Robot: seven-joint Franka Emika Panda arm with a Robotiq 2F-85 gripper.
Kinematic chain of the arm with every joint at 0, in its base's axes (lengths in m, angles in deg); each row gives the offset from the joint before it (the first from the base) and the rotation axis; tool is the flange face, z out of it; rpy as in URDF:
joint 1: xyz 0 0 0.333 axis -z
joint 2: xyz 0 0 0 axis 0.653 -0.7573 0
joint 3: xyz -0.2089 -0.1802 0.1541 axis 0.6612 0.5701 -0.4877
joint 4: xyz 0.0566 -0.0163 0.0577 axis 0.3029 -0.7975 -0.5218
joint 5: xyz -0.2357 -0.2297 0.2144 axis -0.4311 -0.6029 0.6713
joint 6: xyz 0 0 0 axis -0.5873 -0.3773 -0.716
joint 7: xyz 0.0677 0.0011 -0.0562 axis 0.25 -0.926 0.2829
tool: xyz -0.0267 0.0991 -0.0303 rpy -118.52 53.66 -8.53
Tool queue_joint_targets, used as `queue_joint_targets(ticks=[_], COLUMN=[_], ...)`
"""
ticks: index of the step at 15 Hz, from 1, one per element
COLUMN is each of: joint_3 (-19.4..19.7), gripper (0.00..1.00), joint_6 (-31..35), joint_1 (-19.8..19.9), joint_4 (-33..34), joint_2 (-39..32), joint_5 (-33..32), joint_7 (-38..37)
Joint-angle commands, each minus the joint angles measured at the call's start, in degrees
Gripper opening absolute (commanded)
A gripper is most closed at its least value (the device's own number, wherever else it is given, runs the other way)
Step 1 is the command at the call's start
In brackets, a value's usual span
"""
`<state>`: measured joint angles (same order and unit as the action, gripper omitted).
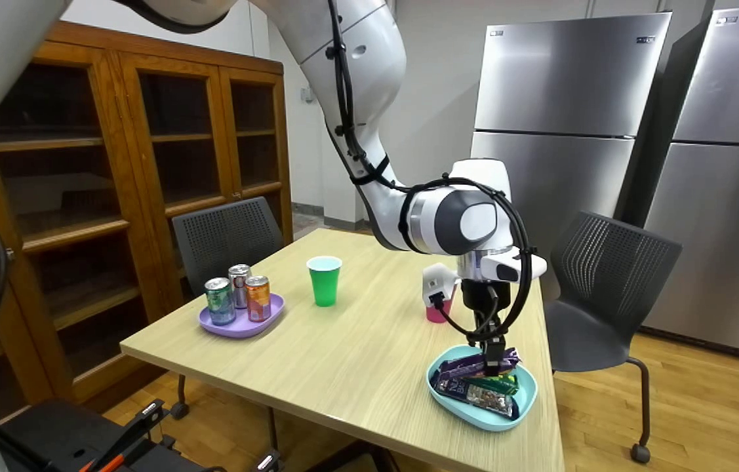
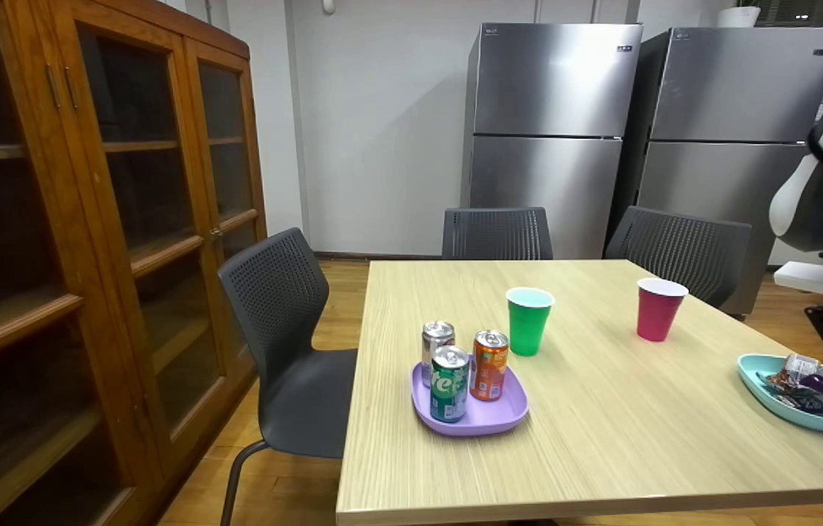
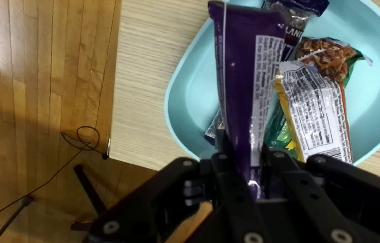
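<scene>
Over the dish point(image 3: 373, 96) that seemingly corrals other snacks point(image 3: 318, 116), I see the claw point(image 3: 243, 146) pinched tight on a purple bar point(image 3: 238, 77) near one end, so most juts out.

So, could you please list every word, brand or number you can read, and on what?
"LAND" on the dark bar wrapper.
"7", apparently, below it; other letters unclear.
"te" on the green soda can.
Too small or blurred: print on the purple bar wrapper, yellow-edged bar wrapper, orange can, silver can and refrigerator badges.
</scene>
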<state>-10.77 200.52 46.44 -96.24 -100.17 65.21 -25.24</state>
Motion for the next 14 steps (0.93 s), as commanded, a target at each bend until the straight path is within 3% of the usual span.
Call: queue_joint_targets(ticks=[1, 12, 14], joint_3=[-0.91, -1.71, -1.85], gripper=[0.04, 0.04, 0.44], joint_6=[-2.09, -3.26, -3.43], joint_1=[1.59, 2.81, 2.88], joint_4=[2.45, 5.67, 6.04], joint_2=[-0.69, -3.12, -3.45], joint_5=[0.84, 1.41, 1.48], joint_7=[-1.15, -0.65, -0.59])
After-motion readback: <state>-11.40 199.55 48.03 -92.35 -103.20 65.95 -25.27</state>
